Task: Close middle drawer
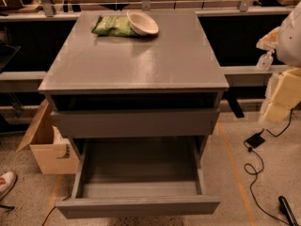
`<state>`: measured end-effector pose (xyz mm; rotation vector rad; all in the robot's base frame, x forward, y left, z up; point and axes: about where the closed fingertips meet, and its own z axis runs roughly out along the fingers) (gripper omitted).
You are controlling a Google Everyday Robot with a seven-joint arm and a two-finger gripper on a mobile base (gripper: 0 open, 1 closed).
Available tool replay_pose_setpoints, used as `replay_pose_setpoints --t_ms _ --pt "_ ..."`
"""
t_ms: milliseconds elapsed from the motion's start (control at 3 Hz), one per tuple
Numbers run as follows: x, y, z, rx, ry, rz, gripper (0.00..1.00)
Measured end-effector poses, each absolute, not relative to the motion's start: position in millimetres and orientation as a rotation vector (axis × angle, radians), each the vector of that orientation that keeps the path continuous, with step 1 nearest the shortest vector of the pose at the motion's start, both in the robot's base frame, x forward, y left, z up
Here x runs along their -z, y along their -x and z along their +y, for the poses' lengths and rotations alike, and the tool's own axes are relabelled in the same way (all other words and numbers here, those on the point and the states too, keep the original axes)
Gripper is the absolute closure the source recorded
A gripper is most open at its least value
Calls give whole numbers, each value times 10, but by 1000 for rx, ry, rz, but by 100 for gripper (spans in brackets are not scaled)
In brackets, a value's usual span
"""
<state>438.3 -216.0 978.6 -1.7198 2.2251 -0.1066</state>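
The grey cabinet (136,60) stands in the middle of the camera view. Its middle drawer (138,206) is pulled far out toward me, and its grey box interior (138,166) holds nothing. The uppermost drawer front (135,122) sits above it, with a dark gap under the cabinet top. The lowest drawer front is hidden beneath the open drawer. My gripper (282,95) shows as pale yellowish parts at the right edge, beside the cabinet's right side. It is well apart from the drawer and touches nothing.
A green snack bag (113,26) and a white bowl (142,22) lie on the cabinet top. A cardboard box (47,147) stands at the left. A black adapter with a cable (256,139) lies on the floor at the right. A shoe (5,182) is at the far left.
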Motion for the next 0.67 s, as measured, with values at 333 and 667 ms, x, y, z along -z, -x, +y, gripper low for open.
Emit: replay_pose_setpoints --t_ms 333,667 --pt "-9786 -4383 -2160 107 1720 2225 0" --pt "-9720 -4213 -2113 84 1700 2258 0"
